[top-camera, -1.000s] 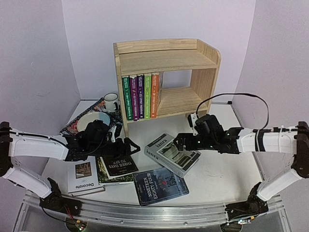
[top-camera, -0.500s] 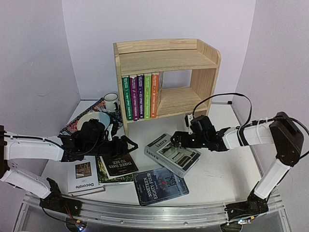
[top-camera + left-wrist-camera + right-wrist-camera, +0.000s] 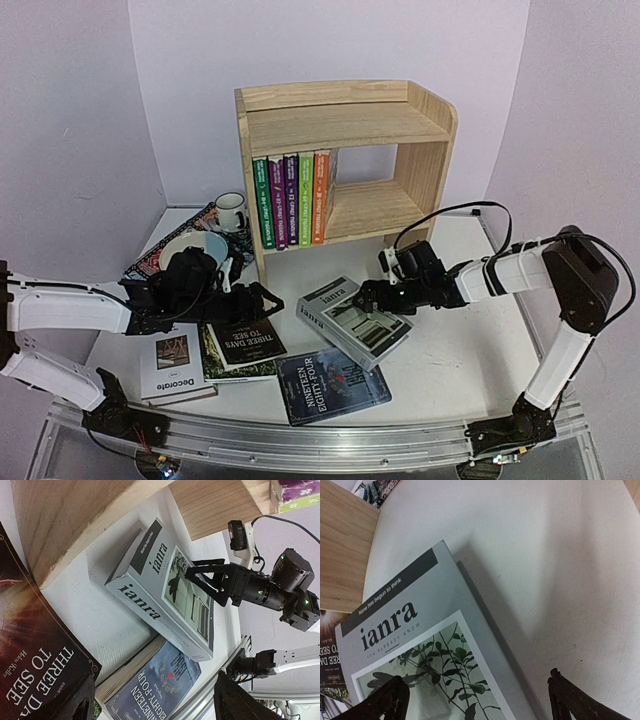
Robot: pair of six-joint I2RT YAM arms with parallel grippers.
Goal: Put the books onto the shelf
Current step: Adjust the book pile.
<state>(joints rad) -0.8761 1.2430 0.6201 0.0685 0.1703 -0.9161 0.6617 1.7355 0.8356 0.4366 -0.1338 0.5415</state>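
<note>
— Shelf (image 3: 340, 125) contents?
— A row of upright paperbacks (image 3: 292, 198), packed left on the lower tier; the right half is free for more.
— Grey "ianra" book (image 3: 345, 322)?
— Flat on the table (image 3: 455, 350) before the shelf. Right gripper (image 3: 370, 298) is poised over its cover, jaws spread wide for a grasp. Left gripper (image 3: 268, 302), jaws apart, holds nothing.
</note>
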